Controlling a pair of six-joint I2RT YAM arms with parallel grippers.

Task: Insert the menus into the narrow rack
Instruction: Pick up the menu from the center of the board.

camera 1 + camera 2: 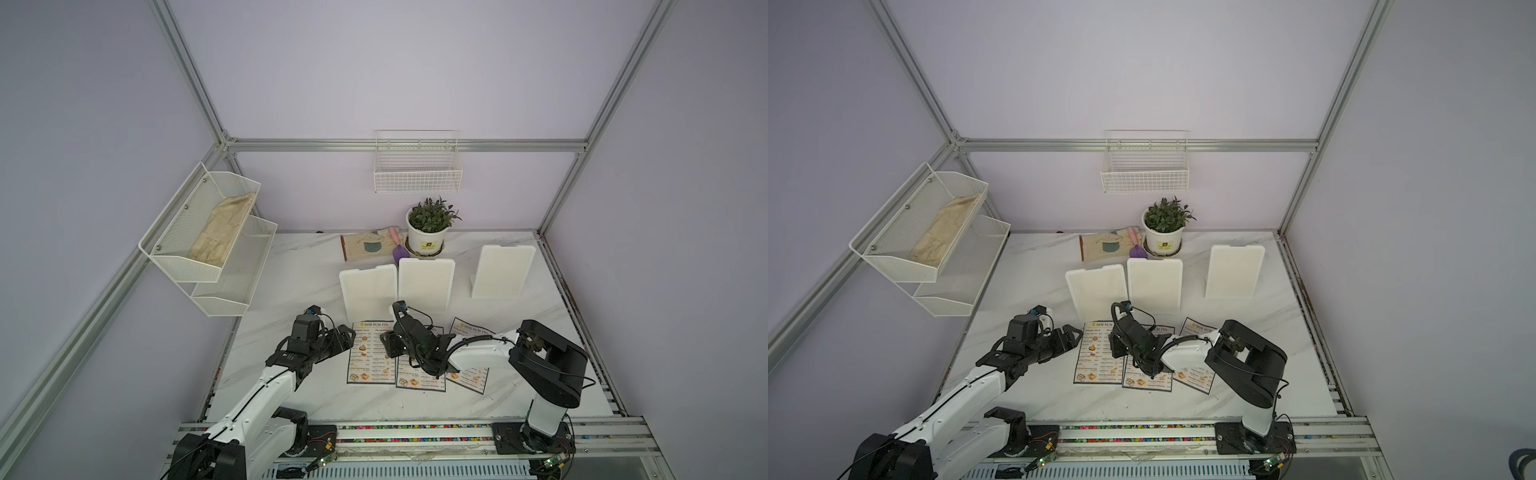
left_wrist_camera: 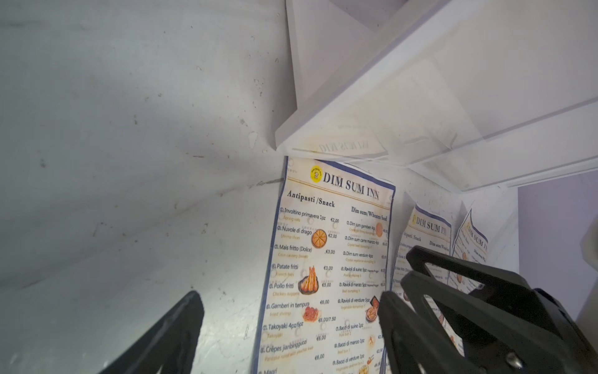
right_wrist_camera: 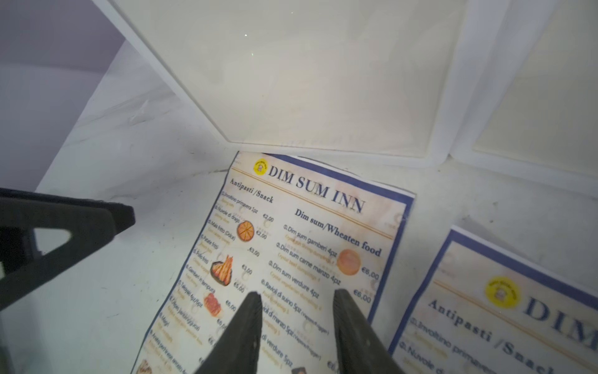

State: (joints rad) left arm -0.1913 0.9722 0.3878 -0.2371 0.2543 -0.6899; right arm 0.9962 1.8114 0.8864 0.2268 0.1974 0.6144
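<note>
**Menus, three.** Thin rectangular paper sheets, dark-bordered, headed "DIM SUM INN", with two text columns and small orange-brown food pictures. All lie flat in a row on the white marble-patterned tabletop [image 1: 291, 286].
- Left menu [image 1: 370, 361]: lies between my two grippers.
- Middle menu [image 1: 415, 380]: just beside the left one, partly hidden under my right arm.
- Right menu [image 1: 473, 329]: tilted, with the same arm crossing its middle part.

**Tools, two.**
- My left gripper [image 1: 348, 338]: black jaws stand wide apart, low over the tabletop and straddling the left part of the left menu. They clamp nothing.
- My right gripper [image 3: 296, 294]: black jaws are parted by a narrower gap. The tips point down at the right text column of the left menu. I cannot tell whether they touch the paper.

**Rack, one.** Narrow white wire rack [image 1: 417, 174], hung on the rear rail, well apart from the menus.

**Sundries.**
- Three white upright plastic panels [image 1: 426, 282] stand just behind the menus.
- A white two-tier mesh shelf [image 1: 178, 253] hangs on the left wall, with a beige cloth [image 1: 222, 232] in its upper tier.
- A green potted plant [image 1: 432, 216] in a white pot stands at the back of the tabletop.
</note>
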